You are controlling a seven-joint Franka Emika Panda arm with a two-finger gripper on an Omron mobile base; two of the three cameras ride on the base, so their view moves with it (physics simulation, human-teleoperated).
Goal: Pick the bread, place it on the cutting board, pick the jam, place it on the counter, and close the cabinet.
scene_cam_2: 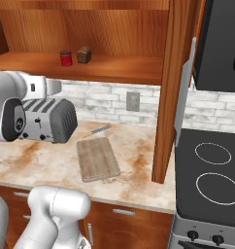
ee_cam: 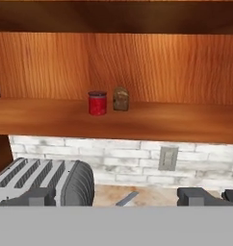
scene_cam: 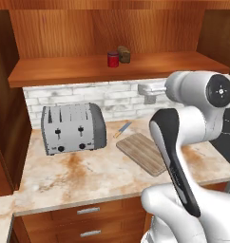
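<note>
you were at the first step, picking the bread, and nothing had been grasped yet. the bread [ee_cam: 121,99] sat on the open cabinet's [scene_cam_2: 171,63] lower shelf, just beside the jam [ee_cam: 97,103], the jar on its left as the hand camera saw them and the two close together but with a small gap between them. your end effector [ee_cam: 121,196] was wide open and empty, its fingertips [ee_cam: 199,196] low in the hand view, aimed level at the shelf but well short of the loaf. below it stood the toaster [scene_cam: 73,128] on the counter [scene_cam: 83,173], with a small knife [scene_cam_2: 96,131] lying near the cutting board's [scene_cam_2: 96,158] far end. the cutting board lay bare, ready to take the loaf. the cabinet door [scene_cam_2: 185,87] stood open, edge-on toward the stove [scene_cam_2: 211,170].

the next move, as i judged it, called for you to raise the hand a little and reach forward into the cabinet, centring the open jaws on the bread rather than the jar. the risk was the closeness of the jam: a finger coming in on that side could nudge or tip it, so you would have wanted a clean line on the loaf before closing.
</note>
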